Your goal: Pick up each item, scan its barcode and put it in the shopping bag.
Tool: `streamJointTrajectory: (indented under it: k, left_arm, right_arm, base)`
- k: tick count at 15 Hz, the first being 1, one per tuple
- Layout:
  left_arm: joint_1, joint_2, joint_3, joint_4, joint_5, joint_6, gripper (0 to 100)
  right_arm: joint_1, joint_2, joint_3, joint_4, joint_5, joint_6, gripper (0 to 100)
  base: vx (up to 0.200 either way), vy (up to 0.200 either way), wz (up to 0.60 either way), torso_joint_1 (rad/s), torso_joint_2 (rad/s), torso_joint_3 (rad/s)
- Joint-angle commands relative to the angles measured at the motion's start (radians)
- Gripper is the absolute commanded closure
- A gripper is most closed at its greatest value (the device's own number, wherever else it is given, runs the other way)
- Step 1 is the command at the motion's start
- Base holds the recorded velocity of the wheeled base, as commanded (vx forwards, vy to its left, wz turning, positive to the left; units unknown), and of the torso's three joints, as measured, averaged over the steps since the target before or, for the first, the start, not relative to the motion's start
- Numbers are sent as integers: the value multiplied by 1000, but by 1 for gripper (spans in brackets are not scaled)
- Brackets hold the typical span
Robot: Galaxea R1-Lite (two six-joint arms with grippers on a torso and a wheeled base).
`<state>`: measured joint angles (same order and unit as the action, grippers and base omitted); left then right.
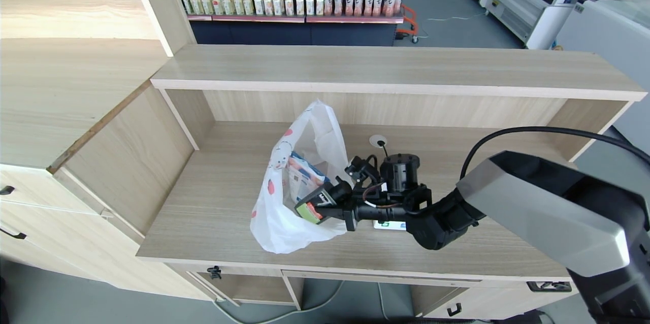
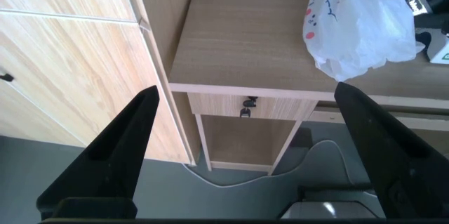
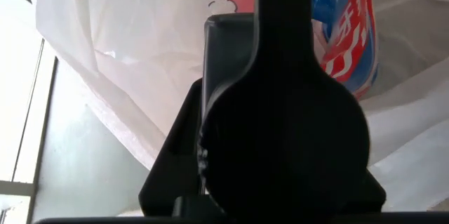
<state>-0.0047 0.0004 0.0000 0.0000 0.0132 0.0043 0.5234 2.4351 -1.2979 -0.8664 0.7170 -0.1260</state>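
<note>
A white plastic shopping bag (image 1: 284, 197) stands on the wooden counter (image 1: 218, 202), mouth facing right. Inside it lies a blue, white and red packet (image 1: 303, 177). My right gripper (image 1: 336, 197) is at the bag's mouth, shut on a dark bottle (image 1: 311, 207) with a green and red label, which pokes into the opening. From the right wrist the dark bottle (image 3: 226, 48) sits against the gripper (image 3: 280, 48), with the blue and red packet (image 3: 347, 34) and bag film (image 3: 133, 62) behind. My left gripper (image 2: 247, 94) hangs open higher than the counter top, left of the bag (image 2: 358, 27).
A white scanner with a green light (image 1: 389, 224) lies on the counter under my right wrist. A raised wooden ledge (image 1: 396, 67) borders the back, and a tall cabinet (image 1: 76, 85) stands to the left. A cable port (image 1: 378, 140) sits behind the bag.
</note>
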Motion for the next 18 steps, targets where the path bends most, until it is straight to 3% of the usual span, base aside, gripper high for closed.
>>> streamJointTrajectory:
  k: [1, 3, 4, 7, 14, 18]
  left_arm:
    - [0, 0, 0, 0, 1, 0, 0]
    - [0, 0, 0, 0, 1, 0, 0]
    - [0, 0, 0, 0, 1, 0, 0]
    - [0, 0, 0, 0, 1, 0, 0]
    - [0, 0, 0, 0, 1, 0, 0]
    - [0, 0, 0, 0, 1, 0, 0]
  right_arm:
    - [6, 27, -14, 0, -2, -17, 100]
    - [7, 24, -14, 1, -4, -27, 100]
    - [7, 19, -15, 1, -4, -26, 0]
    - [1, -8, -9, 1, -1, 14, 0]
    - [0, -136, 6, -11, -1, 310, 0]
    - [-43, -261, 121, -10, -2, 399, 0]
  base:
    - [0, 0, 0, 0, 0, 0]
    - [0, 0, 0, 0, 0, 0]
    - [0, 0, 0, 0, 0, 0]
    - [0, 0, 0, 0, 0, 0]
    - [0, 0, 0, 0, 0, 0]
    - [0, 0, 0, 0, 0, 0]
